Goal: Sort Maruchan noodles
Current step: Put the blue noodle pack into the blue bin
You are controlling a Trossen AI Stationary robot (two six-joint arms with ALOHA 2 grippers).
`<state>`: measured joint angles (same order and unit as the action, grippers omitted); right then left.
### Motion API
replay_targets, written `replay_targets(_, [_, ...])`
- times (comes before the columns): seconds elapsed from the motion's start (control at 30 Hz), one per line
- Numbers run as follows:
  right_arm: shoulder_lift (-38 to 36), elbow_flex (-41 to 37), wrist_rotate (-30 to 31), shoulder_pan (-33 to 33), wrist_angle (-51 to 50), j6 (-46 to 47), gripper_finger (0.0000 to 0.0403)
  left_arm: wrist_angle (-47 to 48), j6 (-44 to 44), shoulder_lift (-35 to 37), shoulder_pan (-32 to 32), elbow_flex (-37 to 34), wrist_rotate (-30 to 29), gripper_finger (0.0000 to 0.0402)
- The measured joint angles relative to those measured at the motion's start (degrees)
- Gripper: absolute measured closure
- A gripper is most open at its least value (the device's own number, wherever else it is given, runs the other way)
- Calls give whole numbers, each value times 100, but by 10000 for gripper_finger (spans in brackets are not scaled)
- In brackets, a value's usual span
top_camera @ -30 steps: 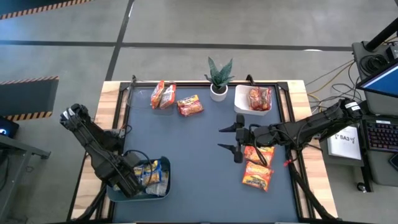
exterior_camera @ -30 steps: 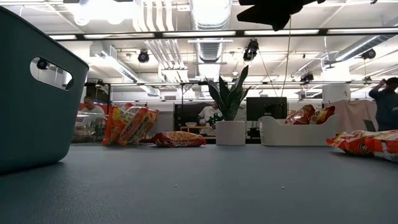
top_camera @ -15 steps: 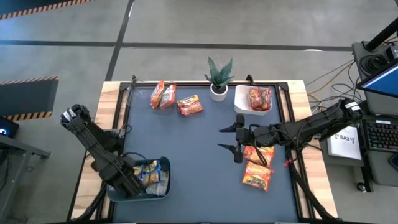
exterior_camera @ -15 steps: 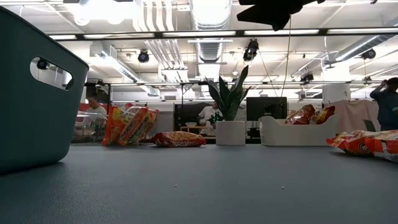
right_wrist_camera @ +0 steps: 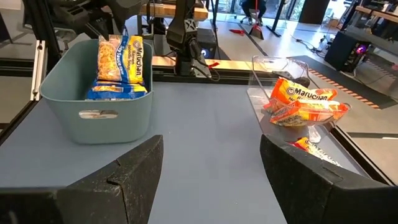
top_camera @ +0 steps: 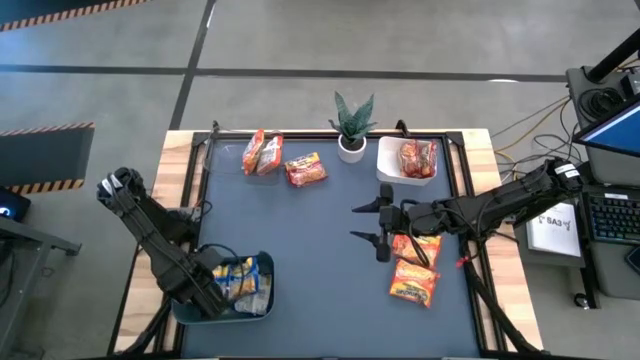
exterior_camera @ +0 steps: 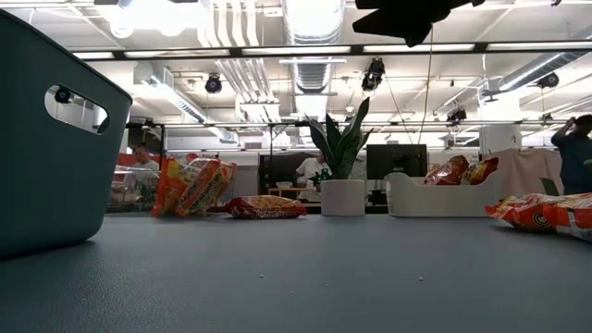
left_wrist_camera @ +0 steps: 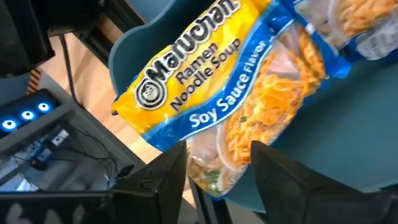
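Yellow-and-blue Maruchan noodles (left_wrist_camera: 205, 93) stand on end in a grey-blue bin (top_camera: 262, 262) at the table's near left, also visible in the right wrist view (right_wrist_camera: 121, 59). My left gripper (left_wrist_camera: 217, 168) points down into the bin, open, with one corner of a yellow packet between its fingers. My right gripper (top_camera: 356, 222) hovers open and level above the table's middle right, with nothing between its fingers. Two orange packets (top_camera: 413, 285) lie flat on the table under the right arm. My left gripper comes down from above over the near corner (left_wrist_camera: 214, 177) of a yellow packet, one finger on each side of it. I cannot tell whether either finger touches the packet. The packet leans in the bin among the others.
At the far left, orange packets (top_camera: 262, 152) stand in a clear holder (right_wrist_camera: 273, 68) and another (top_camera: 305, 170) lies beside it. A potted plant (top_camera: 352, 125) and a white tray (top_camera: 385, 165) with red packets (top_camera: 418, 158) stand at the far edge. Bare mat lies in the middle.
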<state>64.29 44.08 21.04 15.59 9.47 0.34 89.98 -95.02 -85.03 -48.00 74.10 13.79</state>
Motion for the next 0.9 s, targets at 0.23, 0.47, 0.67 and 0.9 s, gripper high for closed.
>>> replay_targets(0.23, [0, -81, 0, 0, 2, 4, 147, -521, -19, -1, -35, -535, -142, 299])
replay_targets(0.47, [0, -118, 2, 0, 22, 7, 147, -1829, 0, -7, -34, -1298, -126, 343])
replay_targets(0.67, [0, -118, 2, 0, 92, 0, 147, -2239, 298, -7, -32, -1229, -809, 360])
replay_targets(0.9, [0, -118, 2, 0, 193, -35, 147, -667, 336, -7, -40, -368, -842, 361])
